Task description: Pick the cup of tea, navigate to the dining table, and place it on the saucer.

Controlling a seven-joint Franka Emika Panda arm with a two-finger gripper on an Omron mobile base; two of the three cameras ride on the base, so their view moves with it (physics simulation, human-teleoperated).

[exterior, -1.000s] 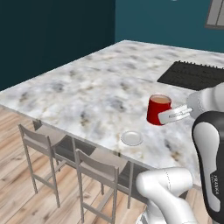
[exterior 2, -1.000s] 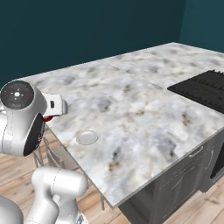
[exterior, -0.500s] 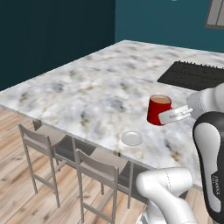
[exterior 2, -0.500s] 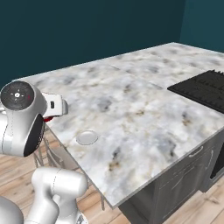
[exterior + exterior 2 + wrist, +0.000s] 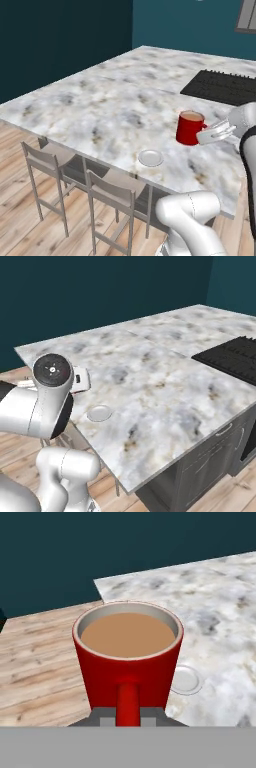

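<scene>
Above the marbled tabletop (image 5: 100,100), the cup of tea (image 5: 190,128) hangs upright, held by its red side handle (image 5: 127,704), on which the fingers (image 5: 102,717) of the gripper (image 5: 212,134) are clamped. Filled nearly to the brim, it looks rigid, glossy and likely slippery, so tilting risks a spill; the handle is the sound place to hold. The saucer (image 5: 150,158) lies near the tabletop's edge, below and beside the cup, apart from it.

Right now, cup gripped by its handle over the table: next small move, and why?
Probably carry the cup of tea sideways toward the saucer, keeping it level. The pincer is shut on the handle, the cup is full of tea, and the saucer lies bare near the dining table edge, off to the cup's side, not beneath it.
</scene>
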